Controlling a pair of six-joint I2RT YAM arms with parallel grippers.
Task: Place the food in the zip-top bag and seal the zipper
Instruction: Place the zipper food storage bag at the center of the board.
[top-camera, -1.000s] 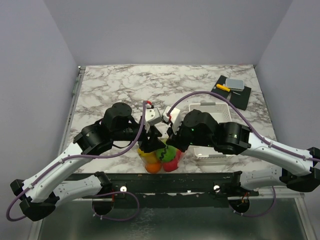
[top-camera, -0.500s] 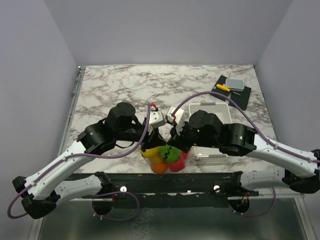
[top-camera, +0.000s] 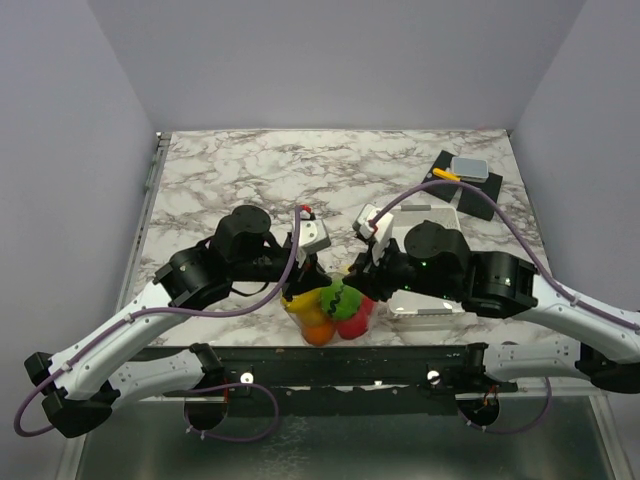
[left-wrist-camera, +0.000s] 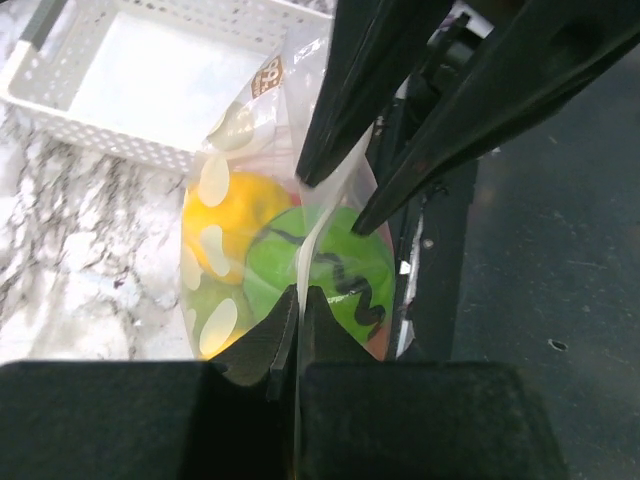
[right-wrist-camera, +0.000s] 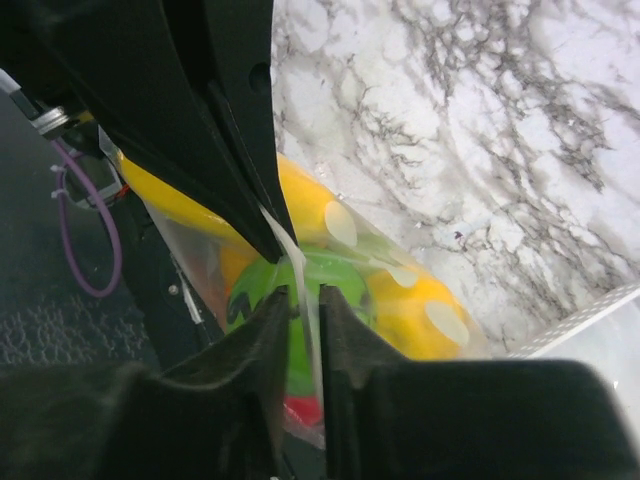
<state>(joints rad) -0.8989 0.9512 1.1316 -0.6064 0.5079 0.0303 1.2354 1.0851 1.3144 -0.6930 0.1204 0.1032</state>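
The clear zip-top bag (top-camera: 352, 320) hangs at the table's near edge between my two grippers. It holds the food: a green piece (top-camera: 340, 299), a yellow one (top-camera: 296, 303), an orange one (top-camera: 318, 334) and a red one (top-camera: 354, 326). My left gripper (top-camera: 302, 278) (left-wrist-camera: 299, 300) is shut tight on the zipper (left-wrist-camera: 304, 255). My right gripper (top-camera: 358, 280) (right-wrist-camera: 305, 300) is just to its right. Its jaws are opening to let go of the same zipper strip (right-wrist-camera: 296, 255) with a narrow gap. Green (right-wrist-camera: 345, 275), yellow (right-wrist-camera: 425, 320) and red (right-wrist-camera: 305, 410) food shows through the film.
The white slotted basket (top-camera: 441, 212) stands right of the bag, partly under my right arm; it also shows in the left wrist view (left-wrist-camera: 90, 135). A black tray (top-camera: 480, 195) with a grey box (top-camera: 468, 167) sits at the back right. The dark frame (top-camera: 400, 355) runs below the table edge.
My right gripper has moved to the right along the bag's top edge. The bag and food have shifted slightly right and up. The left gripper has stayed nearly in place.
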